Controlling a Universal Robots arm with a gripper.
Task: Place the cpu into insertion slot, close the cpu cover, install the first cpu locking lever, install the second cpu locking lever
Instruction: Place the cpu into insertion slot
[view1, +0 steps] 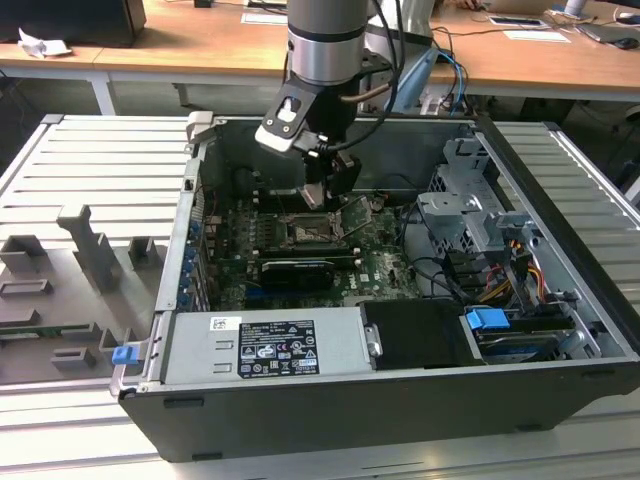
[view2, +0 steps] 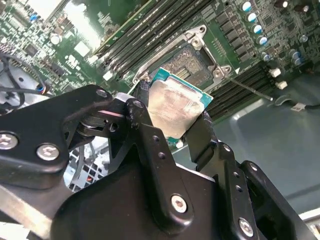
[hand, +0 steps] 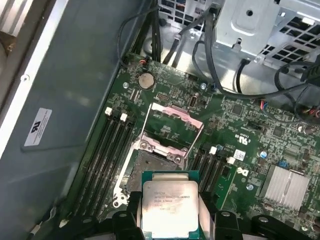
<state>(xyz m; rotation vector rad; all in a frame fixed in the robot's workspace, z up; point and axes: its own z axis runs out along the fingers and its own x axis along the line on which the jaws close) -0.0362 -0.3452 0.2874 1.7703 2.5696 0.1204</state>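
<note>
My gripper (view1: 318, 197) hangs inside the open computer case, just above the motherboard. It is shut on the cpu (hand: 170, 205), a flat square chip with a pale silver face, pinched by two opposite edges between the black fingers (view2: 142, 125). The cpu (view2: 175, 107) is held a little above and to one side of the insertion slot (hand: 155, 162), a dark square socket with a metal rim (view2: 192, 65). The cpu cover (hand: 172, 125) stands swung open on its hinge to the right of the socket, seen in the exterior view (view1: 357, 215) tilted up. A thin wire lever (view2: 250, 90) sticks out beside the socket.
Long black memory slots (hand: 107, 150) flank the socket on both sides. A grey power supply (view1: 265, 345) sits at the case front, a metal drive cage (view1: 470, 210) and cables on the exterior view's right. The case walls (view1: 195, 200) enclose the board. A grey fixture tray (view1: 90, 260) lies outside.
</note>
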